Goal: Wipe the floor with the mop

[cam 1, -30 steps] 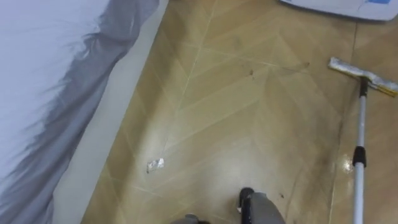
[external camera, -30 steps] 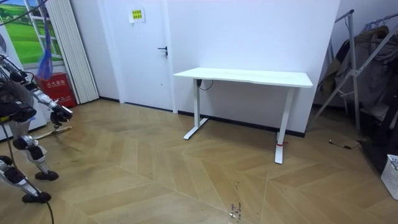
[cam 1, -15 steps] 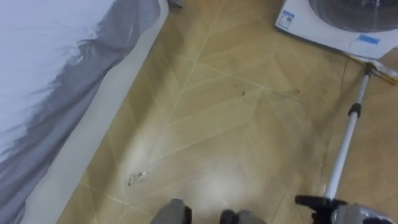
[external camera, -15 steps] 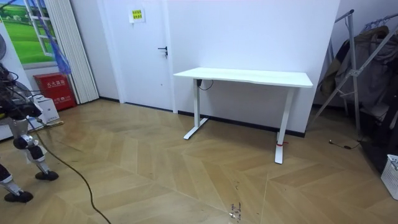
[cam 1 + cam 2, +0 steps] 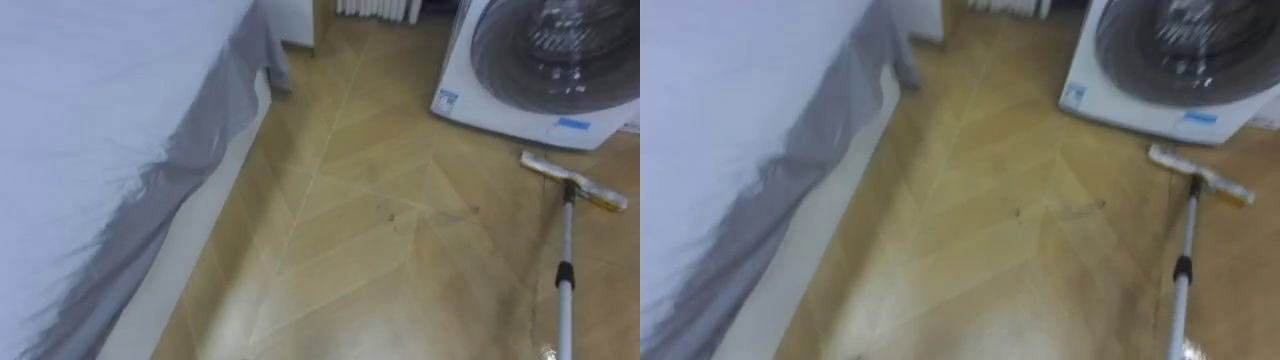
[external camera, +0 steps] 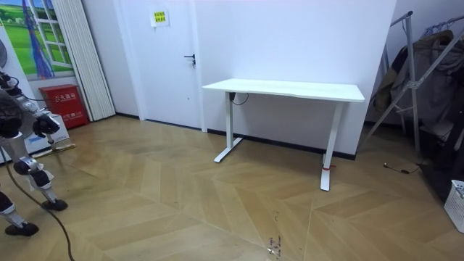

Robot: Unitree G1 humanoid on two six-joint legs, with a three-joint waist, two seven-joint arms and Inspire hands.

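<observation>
A mop lies on the wooden floor at the right of the left eye view. Its flat pale head (image 5: 573,180) rests just in front of a white appliance, and its white pole (image 5: 563,290) runs back toward me and out at the bottom edge. The right eye view has the mop head (image 5: 1198,174) at the same spot. In the room view I stand at the far left edge, with one dark hand (image 6: 46,123) raised in front of my body and the mop head (image 6: 62,147) low on the floor beside me.
A bed with a white and grey sheet (image 5: 110,150) hanging to the floor lines the left side. A white front-loading appliance (image 5: 540,70) stands at the upper right. In the room view a white desk (image 6: 286,90), a door and a red box (image 6: 64,101) stand by the walls.
The eye view has swung up and forward, so my feet and hand have left the picture and more of the appliance shows. The mop head now lies a little before the appliance.
</observation>
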